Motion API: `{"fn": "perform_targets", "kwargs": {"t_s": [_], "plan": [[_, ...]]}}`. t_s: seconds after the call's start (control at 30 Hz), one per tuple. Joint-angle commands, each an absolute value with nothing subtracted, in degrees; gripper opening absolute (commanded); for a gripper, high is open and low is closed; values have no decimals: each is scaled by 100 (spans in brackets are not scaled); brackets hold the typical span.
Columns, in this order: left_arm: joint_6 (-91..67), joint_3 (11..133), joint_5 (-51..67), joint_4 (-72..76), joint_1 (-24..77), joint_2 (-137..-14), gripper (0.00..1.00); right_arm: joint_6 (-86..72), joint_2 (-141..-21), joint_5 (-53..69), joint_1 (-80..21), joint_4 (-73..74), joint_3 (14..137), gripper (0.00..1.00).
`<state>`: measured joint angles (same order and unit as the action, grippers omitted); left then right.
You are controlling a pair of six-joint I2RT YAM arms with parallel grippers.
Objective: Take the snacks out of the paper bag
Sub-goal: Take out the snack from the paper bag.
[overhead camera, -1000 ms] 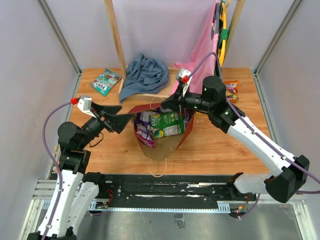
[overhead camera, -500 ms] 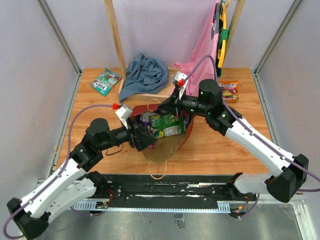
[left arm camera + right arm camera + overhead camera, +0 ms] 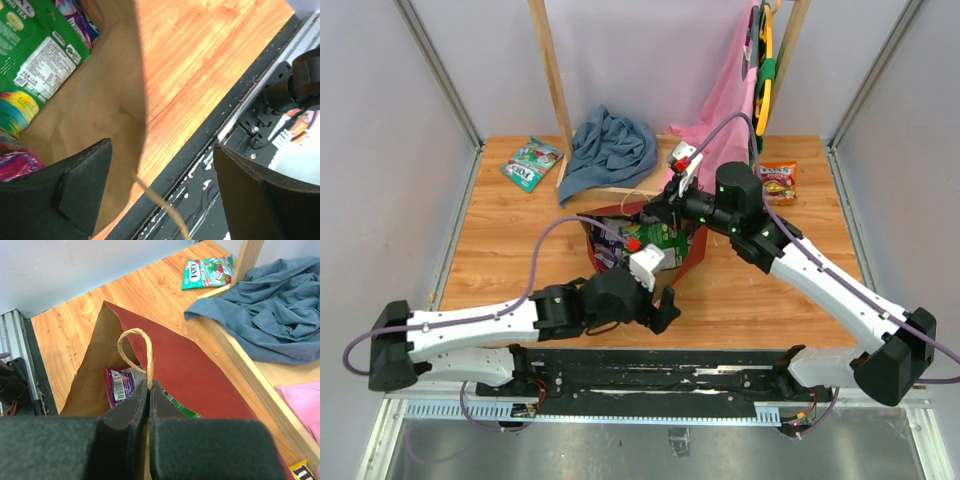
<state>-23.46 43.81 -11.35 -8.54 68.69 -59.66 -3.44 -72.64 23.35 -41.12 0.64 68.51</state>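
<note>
Glossy packets [image 3: 40,50], perhaps 4, in creased kraft bag [image 3: 95,115]

Bright, even overhead light throws soft shadows on the table [image 3: 510,240]; the 2 wrist views blur their near fingers [image 3: 125,440].

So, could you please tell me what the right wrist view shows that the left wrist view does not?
Only right wrist: the blue-grey cloth, a teal packet, the pink garment. Only left wrist: a rainbow-striped packet and a magenta packet. Both: the paper bag with its brown inside, a purple packet, the wooden table.
</note>
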Motion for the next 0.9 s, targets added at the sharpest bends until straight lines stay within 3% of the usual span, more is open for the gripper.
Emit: {"fn": "perform_targets", "kwargs": {"t_s": [0.0, 0.23, 0.47, 0.53, 0.7, 0.87], "plan": [[-2125, 5043, -3273, -870, 7703, -6580, 86, -419, -7077, 1967, -4205, -90, 6754, 1], [-2606, 4832, -4861, -630, 7910, -6245, 86, -462, -6962, 1927, -4209, -132, 6666, 1], [-2438, 4182, -5215, 224, 7874, -4810, 90, -472, -6783, 1826, -4214, -243, 6537, 1], [-2643, 4492, -5550, -389, 7839, -5020, 89, -531, -6770, 1828, -4206, -315, 6493, 1], [-3210, 5270, -5761, -1596, 7842, -6140, 73, -655, -6782, 1869, -4216, -353, 6499, 1], [-4035, 5612, -5800, -2209, 7756, -6789, 70, -683, -6672, 1796, -4212, -352, 6435, 1]]}}
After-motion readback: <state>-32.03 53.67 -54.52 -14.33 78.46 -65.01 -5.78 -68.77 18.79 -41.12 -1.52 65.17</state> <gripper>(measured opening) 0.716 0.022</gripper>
